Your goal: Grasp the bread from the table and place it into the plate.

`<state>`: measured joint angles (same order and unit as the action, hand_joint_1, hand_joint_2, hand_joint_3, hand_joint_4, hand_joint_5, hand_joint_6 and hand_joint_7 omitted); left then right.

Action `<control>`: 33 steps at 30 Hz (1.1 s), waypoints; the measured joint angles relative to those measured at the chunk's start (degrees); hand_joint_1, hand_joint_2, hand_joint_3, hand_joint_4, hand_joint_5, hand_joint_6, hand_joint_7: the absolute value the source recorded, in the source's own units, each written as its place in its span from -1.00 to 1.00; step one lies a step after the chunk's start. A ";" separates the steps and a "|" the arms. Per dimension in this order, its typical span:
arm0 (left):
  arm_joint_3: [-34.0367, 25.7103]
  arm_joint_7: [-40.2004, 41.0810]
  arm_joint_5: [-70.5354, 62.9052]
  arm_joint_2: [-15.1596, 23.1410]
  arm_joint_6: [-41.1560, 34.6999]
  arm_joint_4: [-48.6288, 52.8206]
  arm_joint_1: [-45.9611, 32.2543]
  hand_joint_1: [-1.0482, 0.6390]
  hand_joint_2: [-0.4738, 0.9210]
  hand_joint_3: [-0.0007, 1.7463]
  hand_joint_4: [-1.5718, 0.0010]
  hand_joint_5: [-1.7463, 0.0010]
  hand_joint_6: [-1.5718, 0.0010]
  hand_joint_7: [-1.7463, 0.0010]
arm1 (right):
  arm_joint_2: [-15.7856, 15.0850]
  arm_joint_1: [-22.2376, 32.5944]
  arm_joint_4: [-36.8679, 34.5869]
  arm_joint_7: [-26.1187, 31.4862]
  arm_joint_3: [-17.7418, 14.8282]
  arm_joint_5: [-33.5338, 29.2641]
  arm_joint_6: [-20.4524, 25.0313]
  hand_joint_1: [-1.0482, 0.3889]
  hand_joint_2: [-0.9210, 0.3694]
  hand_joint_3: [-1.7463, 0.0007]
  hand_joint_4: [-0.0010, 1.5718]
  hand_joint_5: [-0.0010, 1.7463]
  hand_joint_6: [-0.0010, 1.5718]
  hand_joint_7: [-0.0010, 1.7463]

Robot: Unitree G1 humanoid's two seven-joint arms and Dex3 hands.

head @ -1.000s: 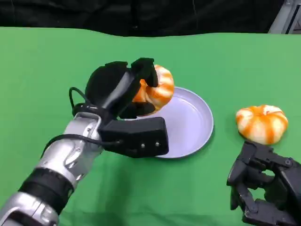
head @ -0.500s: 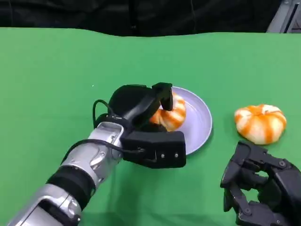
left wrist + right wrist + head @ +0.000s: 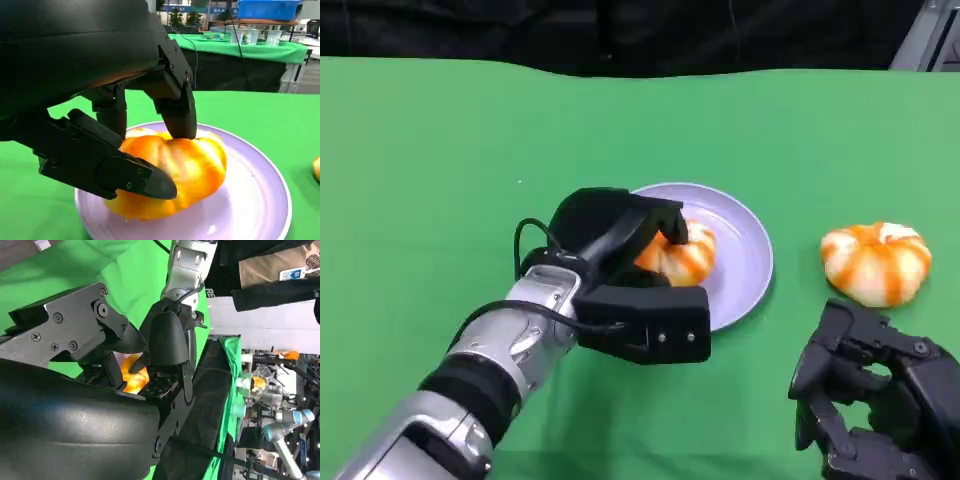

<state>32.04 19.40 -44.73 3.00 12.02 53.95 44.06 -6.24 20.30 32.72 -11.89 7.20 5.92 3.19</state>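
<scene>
bread roll (image 3: 678,255) sits on the lavender plate (image 3: 745,262), toward its left rim, left hand (image 3: 610,235) opening around it; risk: fingers drag it off when opening; right hand (image 3: 875,400) curled, empty, near second roll (image 3: 876,262) at table's right edge

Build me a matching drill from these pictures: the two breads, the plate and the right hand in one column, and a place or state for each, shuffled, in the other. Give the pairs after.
Things
1. bread in the left hand
2. second bread
3. plate
4. right hand

Places or states
A. alone on the green cloth, right of the plate
B. lavender, under the first bread
C. holds nothing, near the table's front edge
D. being released by black fingers, resting on the plate

Pairs: 1-D, 2-A, 3-B, 4-C
</scene>
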 measured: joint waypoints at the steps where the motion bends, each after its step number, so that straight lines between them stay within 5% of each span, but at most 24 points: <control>1: 0.00 -0.15 0.00 0.09 0.02 -0.03 -0.01 -0.10 1.00 -0.63 -0.15 0.60 -0.21 0.97 | 0.00 0.00 0.00 0.00 0.00 0.00 0.00 0.37 -0.58 -0.24 -0.07 1.00 -0.19 0.82; 3: 0.03 -0.89 0.00 0.30 -0.06 -0.16 -0.04 -0.12 1.00 -0.61 -0.18 0.72 -0.18 0.99 | 0.00 0.01 0.00 0.00 0.00 0.00 0.00 0.37 -0.58 -0.24 -0.07 1.00 -0.19 0.82; 4: 0.04 -1.22 0.00 0.41 -0.12 -0.20 -0.06 -0.31 1.00 -0.59 0.17 0.88 0.09 0.99 | 0.00 0.01 0.00 0.00 0.00 0.00 0.00 0.37 -0.58 -0.24 -0.07 1.00 -0.19 0.82; 6: 0.10 -3.01 0.01 0.81 -0.74 -1.25 -0.31 -0.51 1.00 -0.52 0.50 0.97 0.30 0.99 | 0.00 0.02 0.00 -0.01 0.00 0.00 -0.02 0.37 -0.58 -0.24 -0.07 1.00 -0.19 0.82; 10: 0.19 -7.38 0.02 1.86 -2.18 -4.00 -1.27 -0.80 1.00 -0.31 0.94 1.00 0.60 1.00 | 0.00 0.04 -0.01 0.00 0.06 -0.06 -0.05 0.37 -0.58 -0.24 -0.07 1.00 -0.19 0.82; 16: 1.36 -11.81 -0.79 3.79 -5.27 -7.47 -2.53 -0.98 1.00 -0.12 1.00 1.00 0.90 1.00 | 0.00 0.12 0.00 0.00 0.10 -0.16 -0.05 0.36 -0.59 -0.24 -0.07 1.00 -0.19 0.83; 25: -2.87 -18.70 5.86 5.07 -7.47 -19.52 -7.94 -1.00 1.00 -0.16 1.00 1.00 0.95 0.99 | -0.04 0.04 0.09 -0.02 0.19 -0.21 0.06 0.35 -0.58 -0.24 -0.06 1.00 -0.20 0.84; 30: -8.21 -26.50 12.52 8.15 -9.65 -34.54 -13.83 -0.70 1.00 -0.39 1.00 1.00 0.90 0.98 | -0.13 -0.06 0.22 0.12 0.21 -0.96 0.94 0.35 -0.58 -0.24 -0.08 1.00 -0.21 0.84; 31: -8.88 -27.54 13.12 8.60 -10.35 -36.31 -14.41 -0.14 1.00 -0.45 0.69 0.90 0.54 0.89 | -0.13 -0.09 0.22 0.13 0.21 -0.99 1.01 0.35 -0.58 -0.24 -0.08 1.00 -0.21 0.84; 33: -12.59 -29.46 18.16 9.23 -10.90 -42.17 -18.17 0.17 1.00 -0.48 0.41 0.85 0.26 0.87 | -0.09 -0.43 0.23 0.08 0.36 -1.00 1.03 0.35 -0.58 -0.24 -0.08 1.00 -0.21 0.84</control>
<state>19.44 -10.06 -26.57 12.23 1.13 11.78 25.89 -6.33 19.87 32.95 -11.81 7.55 4.92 4.22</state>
